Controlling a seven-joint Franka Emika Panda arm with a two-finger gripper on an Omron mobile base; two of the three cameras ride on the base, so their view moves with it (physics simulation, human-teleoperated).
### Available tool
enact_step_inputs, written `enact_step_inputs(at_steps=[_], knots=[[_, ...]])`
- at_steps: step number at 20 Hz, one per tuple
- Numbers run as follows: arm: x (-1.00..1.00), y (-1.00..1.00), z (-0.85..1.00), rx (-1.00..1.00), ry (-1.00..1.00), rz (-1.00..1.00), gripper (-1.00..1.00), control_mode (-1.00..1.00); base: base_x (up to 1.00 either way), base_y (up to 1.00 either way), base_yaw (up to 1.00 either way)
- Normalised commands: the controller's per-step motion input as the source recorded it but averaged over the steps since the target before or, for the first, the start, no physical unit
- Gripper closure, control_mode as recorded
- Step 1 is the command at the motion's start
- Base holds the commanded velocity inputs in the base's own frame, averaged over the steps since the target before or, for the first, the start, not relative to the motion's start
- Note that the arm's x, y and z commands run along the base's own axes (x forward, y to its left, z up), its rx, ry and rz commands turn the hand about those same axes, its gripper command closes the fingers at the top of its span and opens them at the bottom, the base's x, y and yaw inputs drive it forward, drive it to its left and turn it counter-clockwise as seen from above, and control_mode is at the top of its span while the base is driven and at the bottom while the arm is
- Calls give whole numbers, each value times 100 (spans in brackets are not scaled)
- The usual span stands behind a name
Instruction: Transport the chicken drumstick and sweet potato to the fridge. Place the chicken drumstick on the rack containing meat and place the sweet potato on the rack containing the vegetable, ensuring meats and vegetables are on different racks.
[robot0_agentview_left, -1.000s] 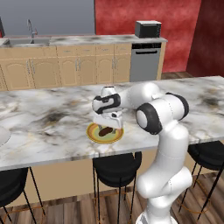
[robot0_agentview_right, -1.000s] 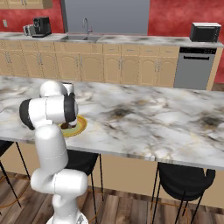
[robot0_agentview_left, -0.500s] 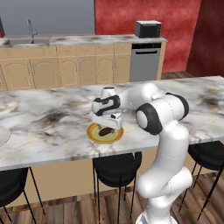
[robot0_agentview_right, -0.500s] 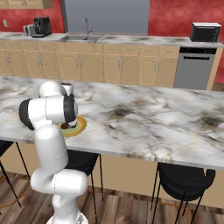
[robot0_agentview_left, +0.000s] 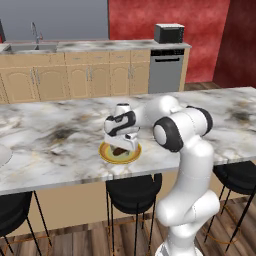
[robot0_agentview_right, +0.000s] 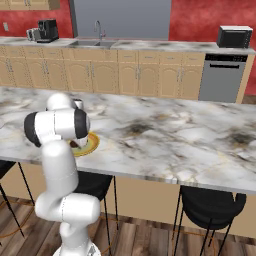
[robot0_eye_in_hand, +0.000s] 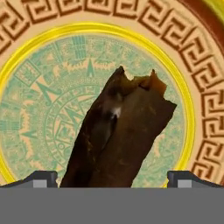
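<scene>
The sweet potato (robot0_eye_in_hand: 118, 135), a dark brown lump, lies on a round patterned plate (robot0_eye_in_hand: 39, 109) with a yellow ring. My gripper (robot0_eye_in_hand: 112, 177) is open just above it, one fingertip (robot0_eye_in_hand: 41, 177) on each side of the lump's near end, touching nothing. From the left base view the gripper (robot0_agentview_left: 120, 145) hangs low over the plate (robot0_agentview_left: 107, 154) near the island counter's front edge, with the sweet potato (robot0_agentview_left: 119, 150) under it. In the right base view my own arm covers most of the plate (robot0_agentview_right: 90, 145). The chicken drumstick, the fridge and its racks are out of view.
The marble island counter (robot0_agentview_left: 60, 135) stretches to both sides. Black stools (robot0_agentview_left: 132, 187) stand below its front edge. Behind are wooden cabinets with a sink (robot0_agentview_left: 32, 47), a dishwasher (robot0_agentview_left: 165, 70), a microwave (robot0_agentview_left: 169, 33) and a coffee machine (robot0_agentview_right: 47, 30). A white dish edge (robot0_agentview_left: 2, 156) shows at far left.
The hand has come down a little toward the plate. Its jaws have stayed open, and the plate and sweet potato have not moved.
</scene>
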Motion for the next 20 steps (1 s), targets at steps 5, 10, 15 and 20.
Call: enact_step_inputs(at_steps=[5,10,15,20], knots=[[3,0,-31,0,4,0,-100,-100,0,0,0],[7,0,-32,0,0,0,-100,-100,0,0,0],[1,2,-24,1,0,0,100,-100,0,0,0],[0,0,-8,0,0,0,100,-100,0,0,0]])
